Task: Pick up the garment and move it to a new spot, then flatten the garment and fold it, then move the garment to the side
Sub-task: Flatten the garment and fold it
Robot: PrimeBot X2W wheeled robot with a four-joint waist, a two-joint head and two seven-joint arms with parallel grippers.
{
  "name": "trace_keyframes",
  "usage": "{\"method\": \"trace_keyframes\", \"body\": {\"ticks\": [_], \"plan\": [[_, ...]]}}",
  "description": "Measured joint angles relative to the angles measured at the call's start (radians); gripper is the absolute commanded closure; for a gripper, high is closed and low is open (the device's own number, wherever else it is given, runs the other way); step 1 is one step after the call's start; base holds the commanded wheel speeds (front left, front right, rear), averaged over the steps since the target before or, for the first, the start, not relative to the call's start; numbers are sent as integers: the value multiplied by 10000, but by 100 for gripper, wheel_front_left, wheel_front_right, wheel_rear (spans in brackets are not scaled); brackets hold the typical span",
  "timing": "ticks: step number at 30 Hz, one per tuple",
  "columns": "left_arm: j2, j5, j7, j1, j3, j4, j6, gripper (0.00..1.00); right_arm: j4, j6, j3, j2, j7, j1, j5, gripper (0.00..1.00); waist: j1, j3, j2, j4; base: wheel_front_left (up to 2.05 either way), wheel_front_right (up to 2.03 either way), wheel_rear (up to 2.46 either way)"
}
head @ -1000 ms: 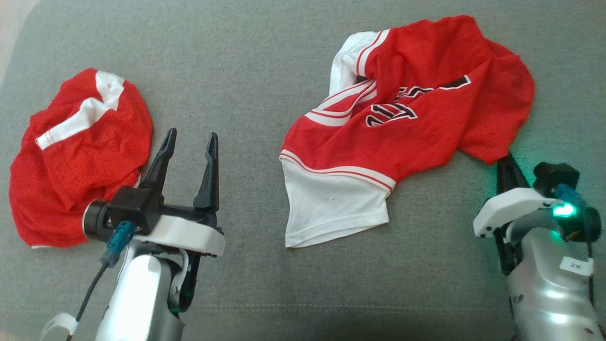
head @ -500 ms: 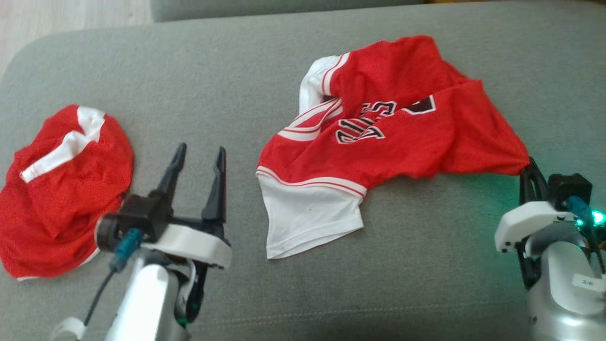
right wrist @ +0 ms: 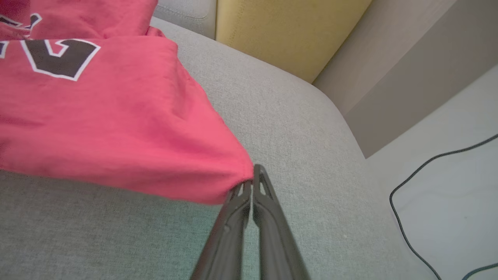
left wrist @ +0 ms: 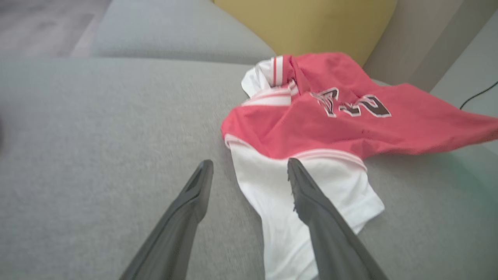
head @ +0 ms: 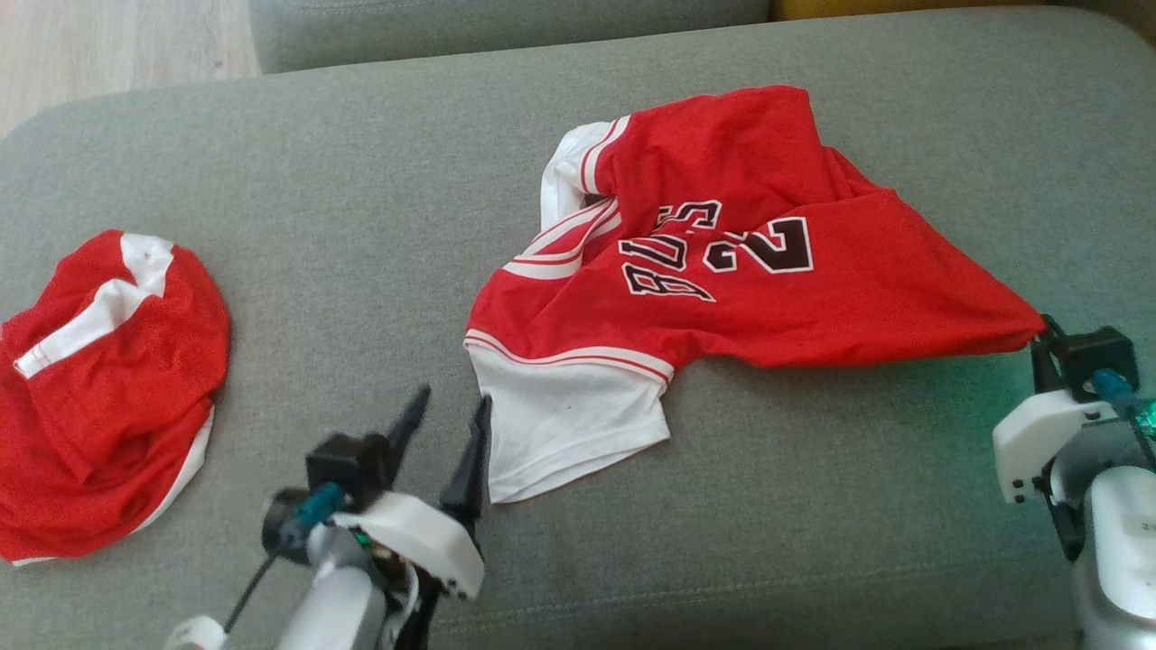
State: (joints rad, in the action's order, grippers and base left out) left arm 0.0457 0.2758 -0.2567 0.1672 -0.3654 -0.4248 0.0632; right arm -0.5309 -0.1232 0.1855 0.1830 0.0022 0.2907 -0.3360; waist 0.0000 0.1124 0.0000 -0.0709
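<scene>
Garment (head: pixel 768 298) on sofa (head: pixel 361 181) | right gripper (right wrist: pixel 252 182) pinching its corner | left gripper (head: pixel 452 404) spread

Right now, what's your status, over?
Right end effector shut on jersey corner. Left end effector open, by its white sleeve. Other red garment lies well left, apart.

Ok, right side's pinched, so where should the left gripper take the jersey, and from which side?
Grip the white panel at its near corner, coming low from the robot's side. It lies flat on the sofa, its free edge ahead of the open left gripper, opposite the red corner the right gripper pinches; pulling apart should spread the jersey.
</scene>
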Motion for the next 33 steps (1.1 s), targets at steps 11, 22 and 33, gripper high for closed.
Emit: {"method": "trace_keyframes", "body": {"ticks": [11, 22, 33], "plan": [[-2, 1576, 700, 408, -1028, -1687, 257, 0, 320, 0, -803, 336, 380, -163, 422, 100, 0, 44, 0, -73, 0, 0, 0], [-2, 2380, 1074, 647, -1893, -2334, 433, 22, 414, 0, -1035, 389, 512, -183, 727, 100, 0, -30, 0, -79, 0, 0, 0], [27, 2702, 755, 954, -1962, -2550, 451, 100, 514, 0, -1457, 393, 414, -185, 1085, 100, 0, -257, 0, -75, 0, 0, 0]]}}
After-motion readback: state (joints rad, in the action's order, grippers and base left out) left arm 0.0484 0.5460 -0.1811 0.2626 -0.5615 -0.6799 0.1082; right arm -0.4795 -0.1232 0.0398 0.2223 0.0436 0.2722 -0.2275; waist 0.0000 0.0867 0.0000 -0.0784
